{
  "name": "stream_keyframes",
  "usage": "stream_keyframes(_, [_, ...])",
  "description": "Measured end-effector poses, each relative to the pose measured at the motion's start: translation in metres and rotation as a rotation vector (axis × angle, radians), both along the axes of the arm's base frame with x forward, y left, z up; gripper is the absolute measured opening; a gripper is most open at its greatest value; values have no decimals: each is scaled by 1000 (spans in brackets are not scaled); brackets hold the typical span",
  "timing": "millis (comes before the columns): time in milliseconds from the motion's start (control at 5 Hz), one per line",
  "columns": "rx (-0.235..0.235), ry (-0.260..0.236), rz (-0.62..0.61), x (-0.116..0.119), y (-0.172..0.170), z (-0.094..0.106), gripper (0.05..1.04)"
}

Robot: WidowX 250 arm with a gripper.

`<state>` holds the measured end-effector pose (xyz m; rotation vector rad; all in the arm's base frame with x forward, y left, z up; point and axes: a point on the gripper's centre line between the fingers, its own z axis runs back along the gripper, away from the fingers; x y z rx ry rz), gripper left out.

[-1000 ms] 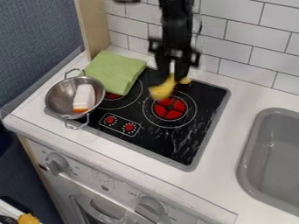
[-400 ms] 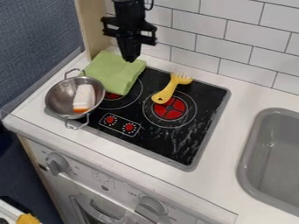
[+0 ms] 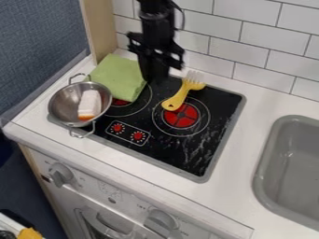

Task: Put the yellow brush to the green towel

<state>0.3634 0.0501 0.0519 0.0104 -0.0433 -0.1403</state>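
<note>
The black gripper (image 3: 154, 80) hangs over the back of the stove, between the towel and the brush; its lower end covers part of the towel's right edge. The yellow brush (image 3: 177, 99), with pale bristles at its upper end, lies on the stove's back right, its handle end over the red right burner. It is apart from the gripper, to its right. The green towel (image 3: 114, 76) lies folded at the stove's back left corner, partly on the white counter.
A metal colander (image 3: 58, 106) holding a white and orange object (image 3: 90, 103) stands at the stove's left edge, in front of the towel. The black stove (image 3: 187, 156) has two red burners. A grey sink (image 3: 293, 158) is at right; a tiled wall (image 3: 261, 51) rises behind.
The gripper first went left from over the brush to above the towel, then came back somewhat right and lower. The brush shows uncovered on the stove since the gripper left it.
</note>
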Motion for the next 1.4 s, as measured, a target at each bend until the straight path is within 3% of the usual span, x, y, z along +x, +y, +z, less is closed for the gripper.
stream_keyframes(200, [16,-24,-4,5,-2,1,778])
stream_keyframes(400, [14,-19,-21,15,-16,-8,995])
stream_keyframes(800, [20,11,-55,23,-40,-26,1001])
stream_keyframes(1000, [32,46,-53,28,-43,-41,999])
stream_keyframes(1200, [55,56,-58,42,-39,-43,982])
stream_keyframes(1400, [59,65,-51,47,-35,-44,877])
